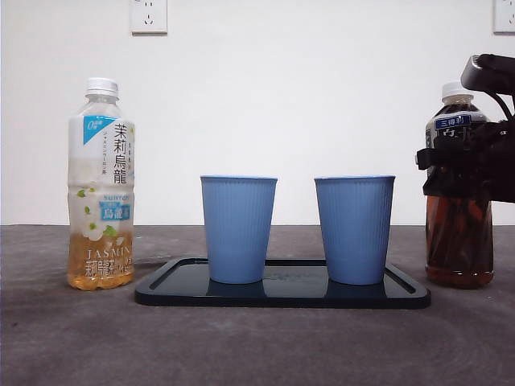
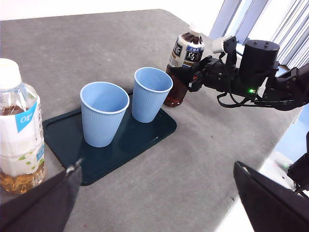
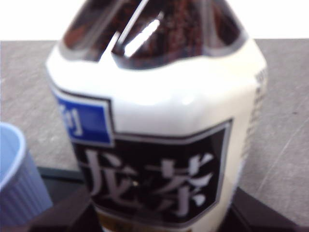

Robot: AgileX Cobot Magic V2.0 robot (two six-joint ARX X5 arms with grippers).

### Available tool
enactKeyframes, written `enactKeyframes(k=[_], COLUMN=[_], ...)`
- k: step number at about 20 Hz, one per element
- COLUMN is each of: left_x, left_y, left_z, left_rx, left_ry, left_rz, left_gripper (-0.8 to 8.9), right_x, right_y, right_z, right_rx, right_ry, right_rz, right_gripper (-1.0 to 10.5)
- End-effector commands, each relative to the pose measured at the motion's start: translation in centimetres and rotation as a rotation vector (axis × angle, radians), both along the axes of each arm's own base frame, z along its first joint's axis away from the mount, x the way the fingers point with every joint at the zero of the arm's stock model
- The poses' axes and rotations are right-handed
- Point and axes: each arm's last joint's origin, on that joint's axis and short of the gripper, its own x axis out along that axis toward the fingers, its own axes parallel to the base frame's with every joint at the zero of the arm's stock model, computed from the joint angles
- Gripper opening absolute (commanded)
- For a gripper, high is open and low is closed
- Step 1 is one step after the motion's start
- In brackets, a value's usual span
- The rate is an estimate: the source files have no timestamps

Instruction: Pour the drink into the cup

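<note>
**Mia:** What do you see from the front?

**Ben:** A dark tray [image 1: 282,293] sits on the gray table [image 1: 241,346]. Two blue cups stand on it, the first blue cup [image 1: 238,228] and the second blue cup [image 1: 355,228], side by side but not touching. A jasmine tea bottle [image 1: 100,189] with a white cap stands off one end of the tray. Only a little tea sits at its bottom. A dark oolong tea bottle [image 1: 459,241] stands off the other end of the tray, on the table. The right gripper [image 1: 451,165] is at that bottle's middle.

**Mia:** And from the left wrist?

**Ben:** The left gripper [image 2: 157,203] hangs above the table, back from the tray [image 2: 145,140]. Its two black jaws stand far apart with nothing between them. The jasmine tea bottle [image 2: 19,130] is near one jaw. Both cups look empty, one cup [image 2: 103,113] and the other cup [image 2: 150,93]. Past the tray's far end stands the oolong tea bottle [image 2: 186,63]. The right gripper [image 2: 195,77] has its jaws around that bottle.

**Mia:** And from the right wrist?

**Ben:** The oolong tea bottle [image 3: 159,125] fills almost everything, very close and blurry. It sits between the right gripper's [image 3: 161,220] jaws. I cannot tell if they squeeze it tight yet. A blue cup [image 3: 17,179] on the tray [image 3: 58,176] shows beside the bottle.
</note>
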Motion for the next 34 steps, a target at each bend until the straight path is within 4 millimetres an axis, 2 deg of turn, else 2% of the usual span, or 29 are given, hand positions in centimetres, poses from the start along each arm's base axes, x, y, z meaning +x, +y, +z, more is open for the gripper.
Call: enactKeyframes(k=[1,7,10,13,16,21,25,34], left_x=[-0.1,-0.1,-0.1,-0.1,-0.1,0.1,0.4,2.7], left_y=[0.0,0.0,0.0,0.0,0.0,0.1,0.1,-0.4], left_z=[0.6,0.6,0.6,0.6,0.5,0.3,-0.2,-4.8], left_rx=[0.005,0.006,0.006,0.006,0.009,0.033,0.055,0.007], left_ry=[-0.041,-0.042,-0.041,-0.040,-0.032,-0.018,-0.006,0.106], left_rz=[-0.007,-0.004,-0.004,-0.004,-0.004,0.039,0.088,0.228], left_gripper=[4.98,4.98,4.98,4.98,4.98,4.97,4.95,4.95], right_x=[0.6,0.6,0.6,0.6,-0.2,-3.8,-6.6,-12.6], right_y=[0.2,0.3,0.2,0.3,0.2,-0.6,-0.9,-1.6], right_z=[1.4,1.2,1.0,1.1,2.1,5.7,7.8,12.8], right_rx=[0.027,0.022,0.018,0.021,0.022,0.038,0.069,0.166], right_ry=[-0.094,-0.073,-0.056,-0.059,-0.045,0.021,0.098,0.240], right_rz=[0.009,0.012,0.012,0.018,0.042,0.043,0.059,0.227], right_gripper=[1.8,1.9,3.4,3.8,4.5,4.5,4.5,4.5])
